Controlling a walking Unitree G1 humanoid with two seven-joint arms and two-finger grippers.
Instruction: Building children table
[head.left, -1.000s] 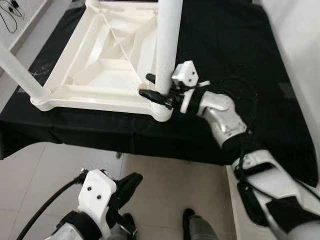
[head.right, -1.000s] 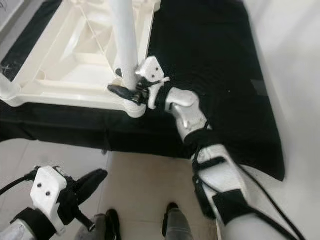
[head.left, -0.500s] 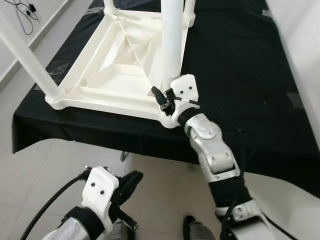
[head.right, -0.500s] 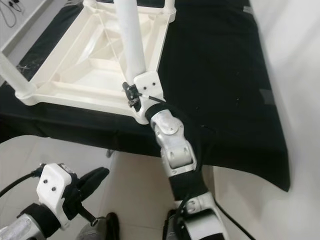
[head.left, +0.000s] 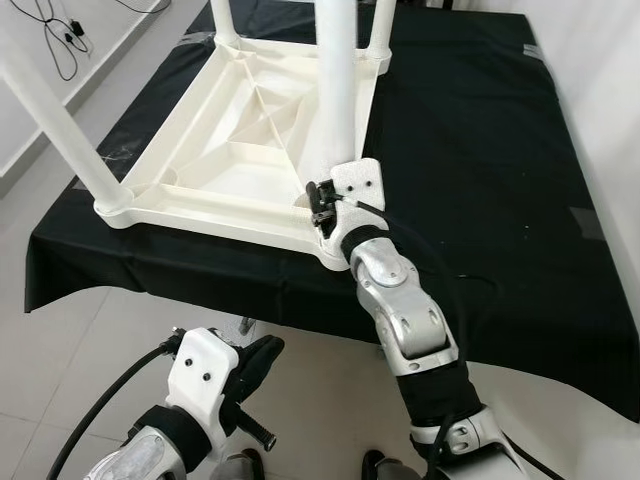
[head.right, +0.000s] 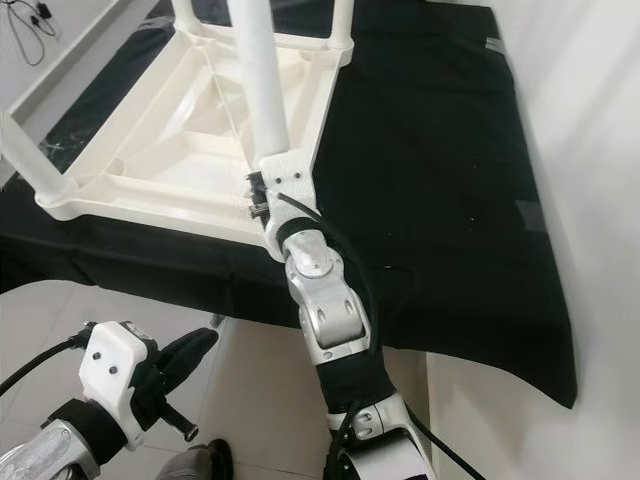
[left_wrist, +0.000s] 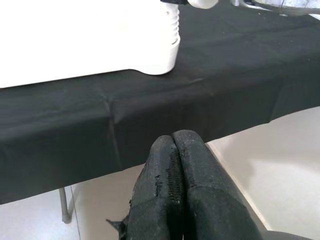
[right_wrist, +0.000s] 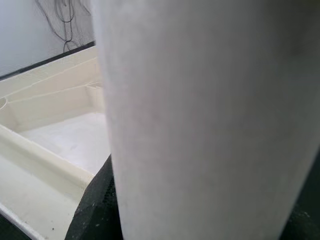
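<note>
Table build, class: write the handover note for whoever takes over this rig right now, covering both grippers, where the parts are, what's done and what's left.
Right gripper: jaws shut around the base of the near right leg, at its corner socket.
Left gripper: jaws shut, holding nothing, low in front of the black-covered bench.
Table top lies upside down on the bench.
Done: four legs stand in the corners.
Left: cannot tell whether the held leg is fully seated; check, then turn the table upright.

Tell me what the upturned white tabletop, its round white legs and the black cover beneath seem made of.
Upturned white tabletop: likely moulded plastic, slightly glossy, with cast ribs. Round white leg held by the right gripper: smooth matte tube, probably plastic. Black cover: cloth, matte, creased and draping over the edge.
</note>
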